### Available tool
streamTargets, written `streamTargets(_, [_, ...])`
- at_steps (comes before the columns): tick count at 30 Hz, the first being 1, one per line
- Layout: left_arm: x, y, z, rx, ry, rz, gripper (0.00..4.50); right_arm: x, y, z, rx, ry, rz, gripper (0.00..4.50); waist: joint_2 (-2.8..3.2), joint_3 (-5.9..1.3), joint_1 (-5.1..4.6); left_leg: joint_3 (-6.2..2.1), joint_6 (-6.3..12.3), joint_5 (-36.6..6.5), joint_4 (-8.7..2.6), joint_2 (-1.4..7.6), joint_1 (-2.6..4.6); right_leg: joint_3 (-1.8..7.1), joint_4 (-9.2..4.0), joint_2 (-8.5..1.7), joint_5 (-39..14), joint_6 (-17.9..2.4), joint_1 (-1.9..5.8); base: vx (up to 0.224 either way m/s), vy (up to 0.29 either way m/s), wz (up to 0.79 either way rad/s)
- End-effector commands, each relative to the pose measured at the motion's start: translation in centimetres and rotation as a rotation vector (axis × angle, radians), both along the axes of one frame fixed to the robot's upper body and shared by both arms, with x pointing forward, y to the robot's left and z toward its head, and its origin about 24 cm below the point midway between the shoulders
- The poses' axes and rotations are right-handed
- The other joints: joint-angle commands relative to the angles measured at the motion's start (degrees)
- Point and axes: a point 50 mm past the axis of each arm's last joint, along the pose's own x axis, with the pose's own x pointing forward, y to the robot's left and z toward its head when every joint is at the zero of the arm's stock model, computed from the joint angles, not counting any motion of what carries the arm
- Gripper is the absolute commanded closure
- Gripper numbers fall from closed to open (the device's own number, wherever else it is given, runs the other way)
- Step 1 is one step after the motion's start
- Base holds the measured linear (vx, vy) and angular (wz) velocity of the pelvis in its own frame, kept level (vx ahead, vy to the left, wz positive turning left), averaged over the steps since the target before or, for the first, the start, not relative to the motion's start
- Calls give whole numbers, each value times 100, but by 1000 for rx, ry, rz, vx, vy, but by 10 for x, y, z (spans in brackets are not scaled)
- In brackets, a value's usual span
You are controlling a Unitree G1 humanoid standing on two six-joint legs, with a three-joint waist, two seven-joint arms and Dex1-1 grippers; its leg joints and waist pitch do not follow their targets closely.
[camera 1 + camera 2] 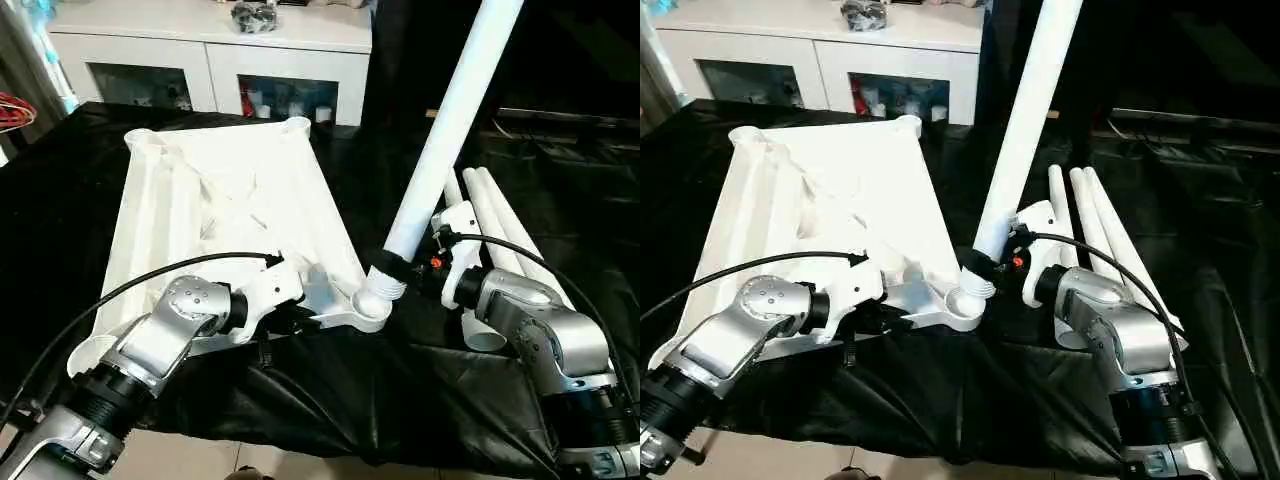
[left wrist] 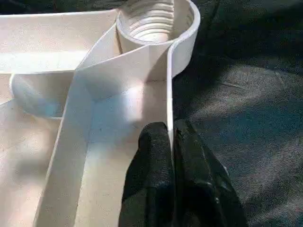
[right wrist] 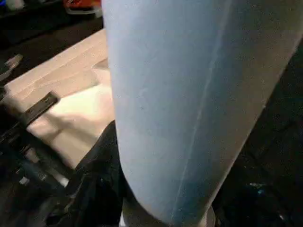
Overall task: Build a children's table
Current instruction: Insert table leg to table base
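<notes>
Pinching the tabletop (image 1: 230,190) rim, left tool (image 2: 171,156) sits beside the corner socket (image 2: 156,21).

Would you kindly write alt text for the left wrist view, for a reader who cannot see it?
The left gripper is shut on the thin side wall of the upturned white table top, just short of a round threaded corner socket. Black cloth lies beside the wall.

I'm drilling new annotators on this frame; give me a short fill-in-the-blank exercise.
1. The left gripper is shut on the tabletop's ____.
2. The leg in the right gripper stands at the near corner ____.
3. Spare legs lie on the ____ cover.

Missing: rim; socket; black
</notes>
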Motion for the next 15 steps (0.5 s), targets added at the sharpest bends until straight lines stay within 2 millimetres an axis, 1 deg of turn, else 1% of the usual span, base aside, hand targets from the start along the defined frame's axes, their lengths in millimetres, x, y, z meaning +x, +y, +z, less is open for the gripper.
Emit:
streamTargets(1, [-4,5,-5,13,25,6,450,-2,4,8,4,-18,52,257,-28,-397,-21,-120,-149,-1120,-495,361,165,257,-441,-408,-407,-1380,199,0,0,0])
streamTargets(4, [-4,5,-4,11,27,5,450,-3,4,7,0,-12,66,257,-2,-392,-27,-123,-127,-1131,-494,365,171,259,-442,-415,-487,-1396,189,0,0,0])
streamTargets(6, [-5,5,-4,9,28,5,450,-3,5,6,-3,-10,71,257,-6,-387,-35,-123,-132,-1158,-498,366,168,259,-448,-417,-546,-1395,188,0,0,0])
streamTargets(9, [-4,-3,-4,-20,26,22,450,4,8,1,-15,0,64,257,6,-384,-64,-129,-163,-1218,-501,365,171,256,-457,-420,-631,-1430,181,0,0,0])
streamTargets(10, [-4,-4,-4,-23,26,20,450,4,8,1,-16,1,63,257,4,-385,-70,-124,-172,-1241,-499,366,175,257,-457,-419,-649,-1440,177,0,0,0])
streamTargets(12, [-4,-6,-4,-26,25,22,450,5,9,1,-17,5,71,257,-16,-393,-67,-126,-140,-1176,-490,364,163,261,-454,-429,-603,-1440,193,0,0,0])
streamTargets(15, [-3,-11,-2,-38,24,21,450,7,11,-2,-34,9,86,257,-18,-389,-61,-124,-111,-1120,-492,369,163,255,-450,-422,-555,-1454,190,0,0,0])
